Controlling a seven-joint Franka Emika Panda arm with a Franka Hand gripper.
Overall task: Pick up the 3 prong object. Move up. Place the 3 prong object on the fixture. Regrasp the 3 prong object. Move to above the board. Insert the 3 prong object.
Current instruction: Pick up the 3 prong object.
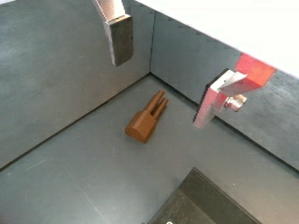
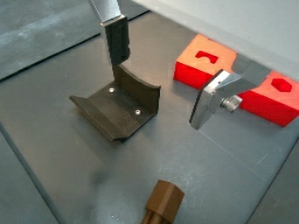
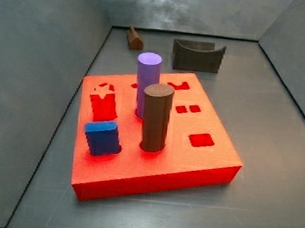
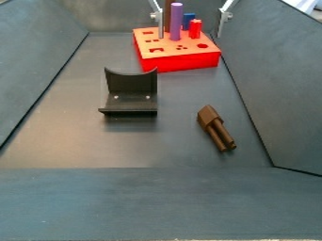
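Grey metal floor with sloping grey walls all round, a bin-like workspace. Nothing of the task looks done yet: the 3 prong object [image 4: 217, 128] lies flat on the floor, untouched, well apart from the fixture [image 4: 127, 92] and further still from the board [image 4: 176, 48] at the far end.

Gripper [image 1: 170, 70] hangs in the air above the floor, jaws wide apart, nothing between the silver fingers [image 1: 119, 39]. In a wrist view the piece [image 1: 147, 118] sits on the floor below, roughly between the two fingers, not touched.

My reading: pick-up is the step in hand; lift, fixture rest, regrasp, move over the board and insertion all remain.

Orientation: the piece lies on its side, long axis along the floor. In a side view it runs from far-left to near-right at a slant, beside the right wall. Prong end appears to be the notched end in a wrist view; two prongs can be made out there.

Board carries a purple cylinder [image 3: 148, 70], a brown cylinder [image 3: 155, 116] and a blue block [image 3: 102, 138]; several cut-outs are open.
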